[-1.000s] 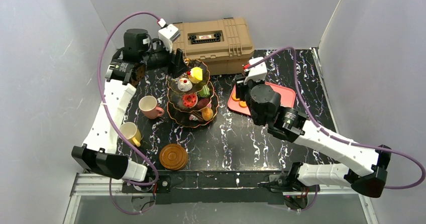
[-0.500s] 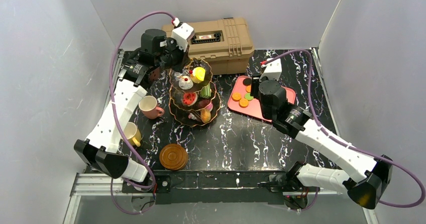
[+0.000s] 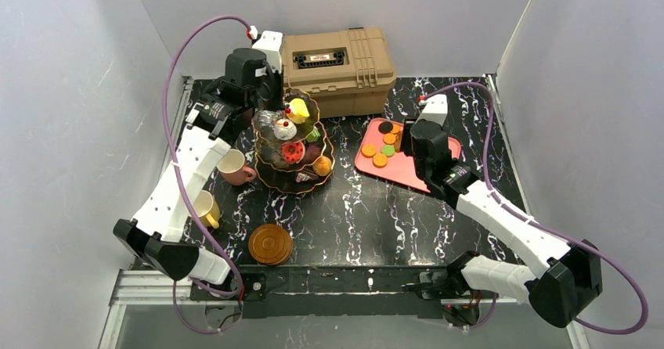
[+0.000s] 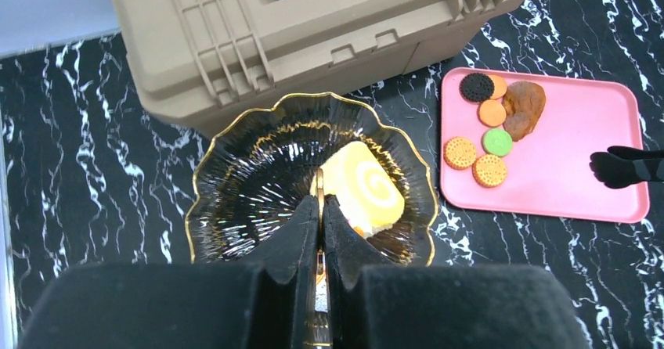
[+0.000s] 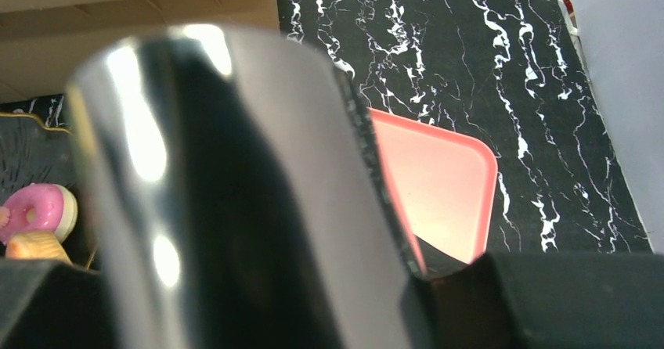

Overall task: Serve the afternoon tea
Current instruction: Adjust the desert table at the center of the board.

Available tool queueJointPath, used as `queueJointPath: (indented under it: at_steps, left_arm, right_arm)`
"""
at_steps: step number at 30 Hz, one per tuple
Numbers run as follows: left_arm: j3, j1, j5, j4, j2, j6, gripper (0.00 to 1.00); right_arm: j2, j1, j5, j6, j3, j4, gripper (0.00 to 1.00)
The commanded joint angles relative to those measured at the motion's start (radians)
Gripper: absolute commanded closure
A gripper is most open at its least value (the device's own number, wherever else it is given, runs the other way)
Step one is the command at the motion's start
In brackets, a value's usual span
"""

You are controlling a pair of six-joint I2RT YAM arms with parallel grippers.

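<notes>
black and gold, the tea stand (image 3: pixel 294 157) sits on the dark marble table (image 3: pixel 376 216), at about ten o'clock from the table's middle when seen from above. small cakes fill its plates, and a yellow swirl cake (image 4: pixel 362 191) lies on the top one. the left claw (image 4: pixel 319 212) is squeezed all the way shut on the thin gold post (image 4: pixel 319 185) that sticks up from the top plate, so it has hold of the stand. a tan toolbox (image 3: pixel 337 58) stands at twelve o'clock, just behind the stand. a pink tray (image 3: pixel 448 152) lies at two o'clock with round cookies (image 4: pixel 460 152) on it. the right claw (image 5: pixel 266 310) is over that tray. it is about half open and wrapped around a shiny silver thing (image 5: pixel 235 169). the pictures are too blurry to tell what that thing is. a pink cup (image 3: pixel 232 166) and a yellow cup (image 3: pixel 202 207) stand near nine o'clock, close to the left arm. a stack of brown saucers (image 3: pixel 270 243) sits at seven o'clock, near the front edge.
</notes>
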Motion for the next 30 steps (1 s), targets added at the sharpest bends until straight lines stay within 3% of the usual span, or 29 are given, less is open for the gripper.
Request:
queueJointPath:
  at_steps: [1,5,6,8,13,15,16,21,25,30]
  left_arm:
    - [0.009,-0.045,-0.125,-0.005,-0.115,-0.138,1.0]
    - [-0.013,-0.047,-0.141,-0.072,-0.128,-0.237,1.0]
    - [-0.023,-0.047,-0.137,-0.073,-0.132,-0.252,0.94]
    - [-0.033,-0.046,-0.128,-0.069,-0.136,-0.273,0.64]
    - [-0.015,-0.045,0.031,-0.041,-0.132,-0.148,0.26]
    - [0.034,-0.04,0.233,-0.08,-0.109,0.012,0.04]
    - [0.062,-0.039,0.315,-0.114,-0.105,0.115,0.02]
    - [-0.022,0.045,0.622,-0.16,-0.21,0.763,0.02]
    - [0.111,0.213,0.908,-0.441,-0.139,1.17,0.02]
    - [0.262,0.305,0.974,-0.677,-0.001,1.648,0.02]
  right_arm:
    - [0.002,-0.031,-0.036,0.02,-0.003,0.092,0.51]
    - [0.023,-0.074,-0.076,0.021,-0.026,0.136,0.51]
    - [0.032,-0.084,-0.091,0.024,-0.034,0.148,0.51]
    - [0.048,-0.098,-0.112,0.028,-0.045,0.162,0.51]
    - [0.061,-0.117,-0.141,0.044,-0.055,0.17,0.52]
    - [0.053,-0.119,-0.148,0.046,-0.06,0.171,0.52]
    - [0.049,-0.12,-0.152,0.046,-0.061,0.17,0.52]
    - [0.027,-0.122,-0.168,0.038,-0.053,0.157,0.52]
    - [0.018,-0.125,-0.178,0.034,-0.042,0.148,0.52]
    - [0.016,-0.128,-0.19,0.035,-0.016,0.127,0.53]
